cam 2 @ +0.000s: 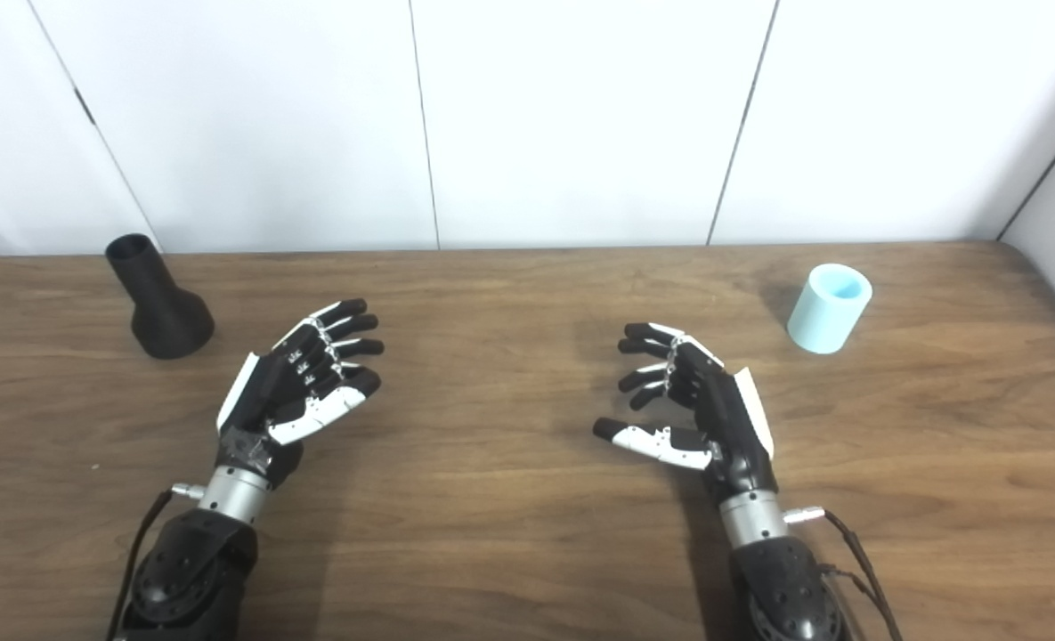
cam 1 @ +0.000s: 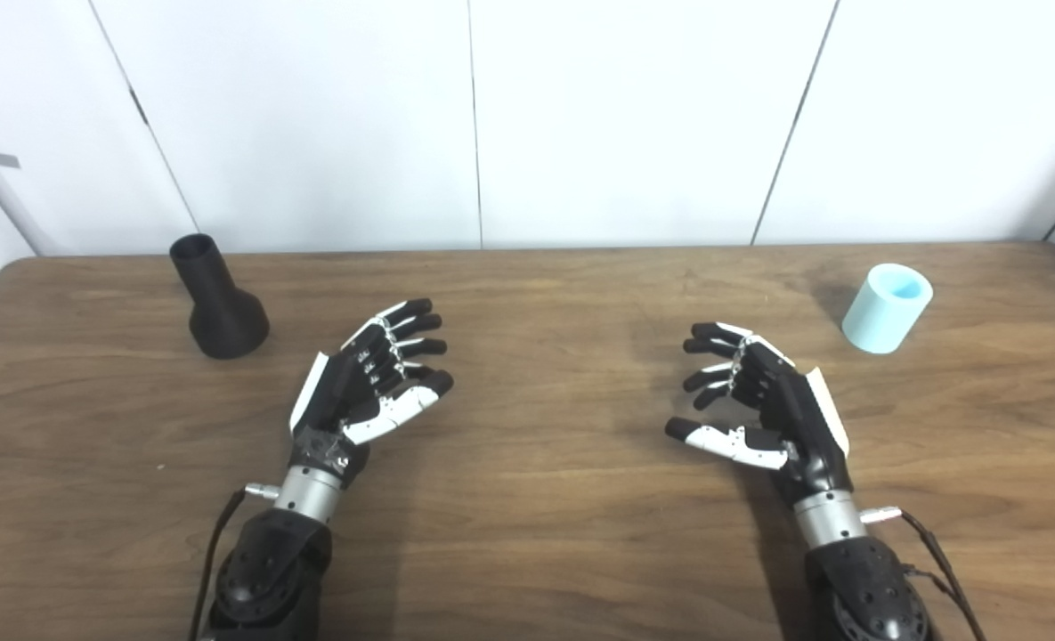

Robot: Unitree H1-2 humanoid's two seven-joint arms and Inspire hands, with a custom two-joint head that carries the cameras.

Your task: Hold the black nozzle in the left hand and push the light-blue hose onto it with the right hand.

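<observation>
Both hands hover empty over the bench (cam 1: 527, 552), fingers spread: left hand (cam 1: 367, 378), right hand (cam 1: 758, 405). The nozzle (cam 1: 215, 298) stands upright far left; the hose (cam 1: 886, 308) stands far right, well apart from either hand.

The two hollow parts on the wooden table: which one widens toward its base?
The black nozzle at the far left: narrow open neck, flared foot. The light-blue hose piece at the far right is a plain straight cylinder.

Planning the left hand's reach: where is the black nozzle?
The black flared plastic nozzle stands upright at the wooden table's far left, beyond the open left hand.
</observation>
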